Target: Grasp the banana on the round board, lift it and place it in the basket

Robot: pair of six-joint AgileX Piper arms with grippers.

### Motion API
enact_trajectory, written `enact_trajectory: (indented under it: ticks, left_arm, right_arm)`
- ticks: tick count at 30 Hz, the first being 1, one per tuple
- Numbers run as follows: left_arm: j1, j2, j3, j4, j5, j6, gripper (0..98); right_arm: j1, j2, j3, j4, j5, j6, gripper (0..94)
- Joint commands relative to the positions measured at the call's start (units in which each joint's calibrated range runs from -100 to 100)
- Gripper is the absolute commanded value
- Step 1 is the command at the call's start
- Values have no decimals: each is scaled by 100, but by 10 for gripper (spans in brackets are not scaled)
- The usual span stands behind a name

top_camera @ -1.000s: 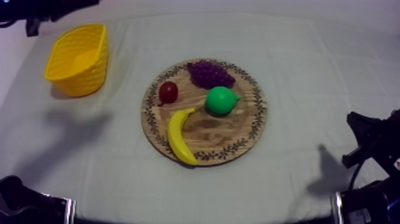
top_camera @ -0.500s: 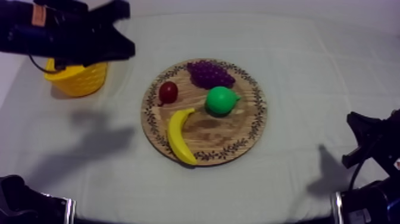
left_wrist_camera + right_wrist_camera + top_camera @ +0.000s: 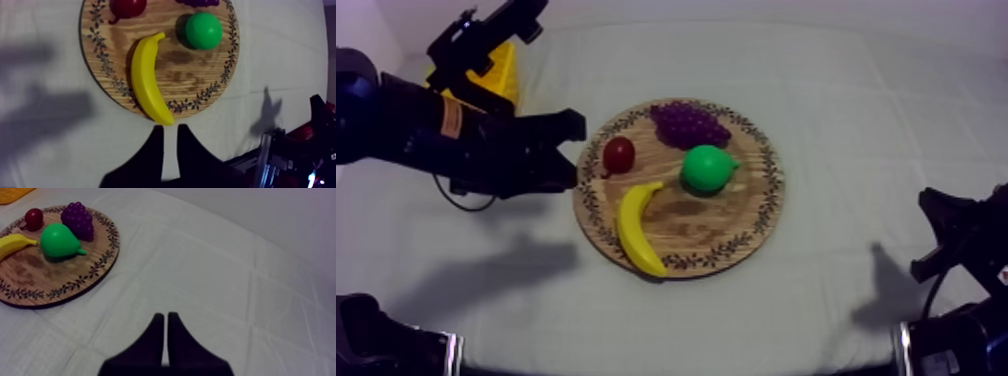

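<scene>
- The banana [image 3: 636, 228] lies on the wooden board [image 3: 736, 235], along its front-left rim, apart from the pear [image 3: 707, 168].
- The left gripper [image 3: 576, 150] hovers just off the board's left rim, fingers slightly parted, holding nothing.
- The right gripper [image 3: 165, 316] sits well right of the board, fingers pressed together, empty.
- The yellow basket [image 3: 506, 75] stands far left of the board.

Yellow banana [image 3: 637, 228], green pear [image 3: 707, 168], purple grapes [image 3: 688, 123], leaf-patterned wooden board [image 3: 711, 225]

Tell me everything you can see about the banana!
The banana is a yellow toy, smooth and plastic-looking, curved, with a short stem end. It lies flat on the round wooden board, one tip reaching the patterned rim, the stem end pointing toward the pear. No other fruit touches it; nothing holds it.
</scene>
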Motion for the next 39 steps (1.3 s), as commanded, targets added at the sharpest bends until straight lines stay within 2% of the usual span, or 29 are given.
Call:
enact_trajectory:
  ticks: [1,4,10,17,23,39]
  left_arm:
    - [24,5,17,5,-53,-20,289]
    - [56,11,44,20,-131,-53,394]
    - [87,61,105,43,-309,-50,450]
    - [107,251,150,73,-298,97,461]
    - [128,708,167,190,-365,113,455]
    - [31,2679,-467,512,-353,-158,455]
  right_arm:
    - [1,-4,-3,-2,0,0,5]
    - [1,-4,-3,-2,0,0,5]
    - [1,-4,-3,-2,0,0,5]
    - [1,-4,-3,-2,0,0,5]
    - [1,-4,-3,-2,0,0,5]
    - [1,-4,-3,-2,0,0,5]
